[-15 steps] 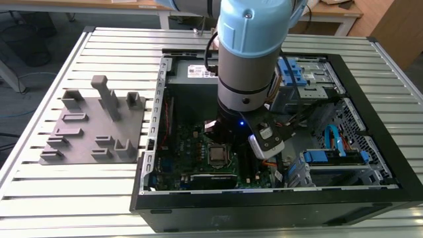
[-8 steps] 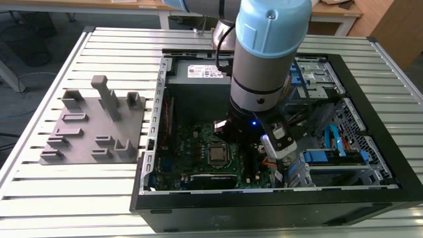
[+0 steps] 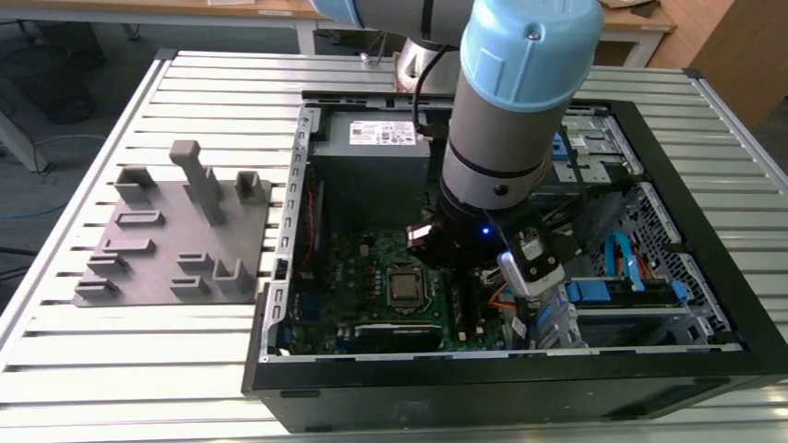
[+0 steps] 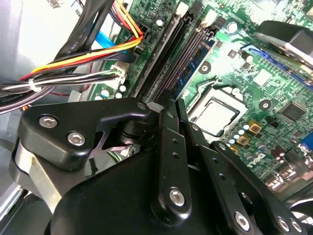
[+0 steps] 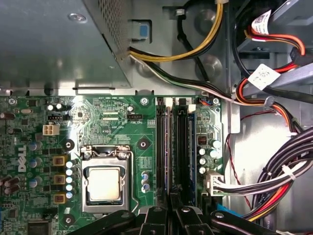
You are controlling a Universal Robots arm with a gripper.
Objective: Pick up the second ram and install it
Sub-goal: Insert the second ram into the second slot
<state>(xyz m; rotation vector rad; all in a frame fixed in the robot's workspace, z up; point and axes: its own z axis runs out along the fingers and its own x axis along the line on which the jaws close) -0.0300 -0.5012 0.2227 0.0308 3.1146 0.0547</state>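
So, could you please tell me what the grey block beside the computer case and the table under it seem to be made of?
The grey block with upright posts looks like matte moulded or printed plastic: uniform dull grey, no glints. The ribbed silver table looks like extruded aluminium: parallel slotted slats with a soft metallic sheen. Neither can be confirmed by look alone.

You have a slatted metal worktable [image 3: 148,369] of pale aluminium rails under everything; take the open black computer case [image 3: 493,388] as your landmark; beside it, toward the exterior view's left, a grey moulded fixture tray [image 3: 173,231] lies on the slats; beyond the case stand wooden desks [image 3: 161,9] with white legs; a grey floor [image 3: 50,157] shows past the table's edge there; lighting is even and bright.
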